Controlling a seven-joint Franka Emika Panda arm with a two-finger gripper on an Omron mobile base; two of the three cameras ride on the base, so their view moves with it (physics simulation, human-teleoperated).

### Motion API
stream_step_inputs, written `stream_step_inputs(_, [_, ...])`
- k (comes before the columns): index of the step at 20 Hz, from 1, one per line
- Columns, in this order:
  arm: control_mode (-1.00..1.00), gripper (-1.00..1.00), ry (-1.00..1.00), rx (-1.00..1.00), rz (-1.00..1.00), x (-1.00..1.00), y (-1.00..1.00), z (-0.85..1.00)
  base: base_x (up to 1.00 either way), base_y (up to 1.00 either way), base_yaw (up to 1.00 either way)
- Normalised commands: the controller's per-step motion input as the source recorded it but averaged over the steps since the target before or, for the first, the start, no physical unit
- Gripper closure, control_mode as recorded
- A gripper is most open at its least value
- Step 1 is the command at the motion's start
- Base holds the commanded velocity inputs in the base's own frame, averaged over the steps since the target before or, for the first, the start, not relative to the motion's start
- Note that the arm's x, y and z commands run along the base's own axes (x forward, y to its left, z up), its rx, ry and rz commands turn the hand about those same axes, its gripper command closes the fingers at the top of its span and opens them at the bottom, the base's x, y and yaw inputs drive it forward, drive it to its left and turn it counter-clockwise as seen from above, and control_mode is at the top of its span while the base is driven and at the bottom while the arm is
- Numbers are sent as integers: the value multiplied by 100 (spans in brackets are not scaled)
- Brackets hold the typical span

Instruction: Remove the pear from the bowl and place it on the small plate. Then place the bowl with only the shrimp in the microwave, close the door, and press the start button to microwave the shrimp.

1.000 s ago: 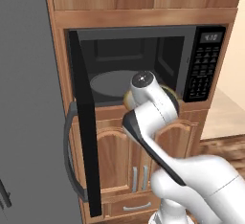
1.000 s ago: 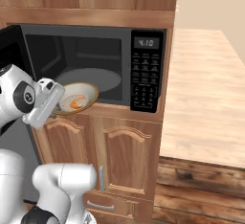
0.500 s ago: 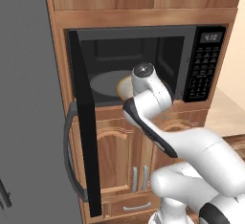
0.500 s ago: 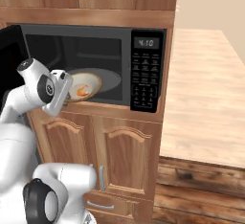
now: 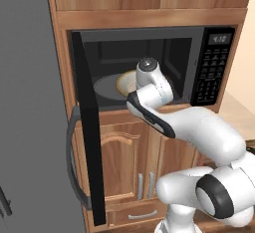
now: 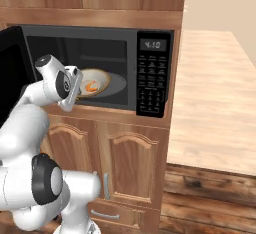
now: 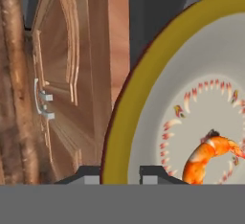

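Moved forward since a second ago, so my gripper (image 7: 121,170) is now at the microwave (image 6: 150,73) opening, jaws narrow, pinching the bowl (image 7: 158,98) rim. Bowl's tilted above the turntable (image 5: 107,85) inside, shrimp (image 6: 90,86) in it. Door (image 5: 89,127) hangs wide open on my left.

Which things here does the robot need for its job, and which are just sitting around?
For the job: the bowl, the shrimp, the microwave, the door, the tool gripping the bowl's rim.

Just there: wooden cabinet doors, the wooden counter, the grey fridge.
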Motion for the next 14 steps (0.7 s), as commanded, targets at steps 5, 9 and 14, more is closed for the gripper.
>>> stream_step_inputs(5, [-100,100,0,0,7,73,0,-1,0,0,0])
stream_step_inputs(9, [-100,100,0,0,7,67,0,-9,0,0,0])
stream_step_inputs(14, [-100,100,0,0,8,43,0,-20,0,0,0])
